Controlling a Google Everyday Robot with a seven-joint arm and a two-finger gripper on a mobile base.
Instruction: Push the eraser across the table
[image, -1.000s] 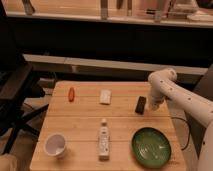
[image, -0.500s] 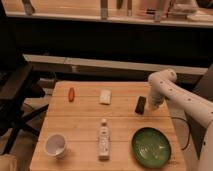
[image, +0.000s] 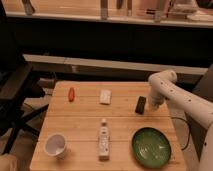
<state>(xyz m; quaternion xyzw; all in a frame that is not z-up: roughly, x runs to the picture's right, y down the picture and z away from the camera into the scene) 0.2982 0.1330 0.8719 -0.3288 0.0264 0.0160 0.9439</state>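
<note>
The eraser (image: 141, 104) is a small flat black block lying on the right part of the light-wood table (image: 85, 120). My gripper (image: 154, 105) hangs at the end of the white arm just right of the eraser, close beside it, and it is shut with nothing held. Whether it touches the eraser I cannot tell.
A whitish block (image: 105, 96) and a small red-orange thing (image: 71, 94) lie toward the table's far side. A white bottle (image: 103, 139) lies in the middle front, a white cup (image: 55, 145) at front left, a green bowl (image: 151, 146) at front right. A dark chair (image: 17, 95) stands left.
</note>
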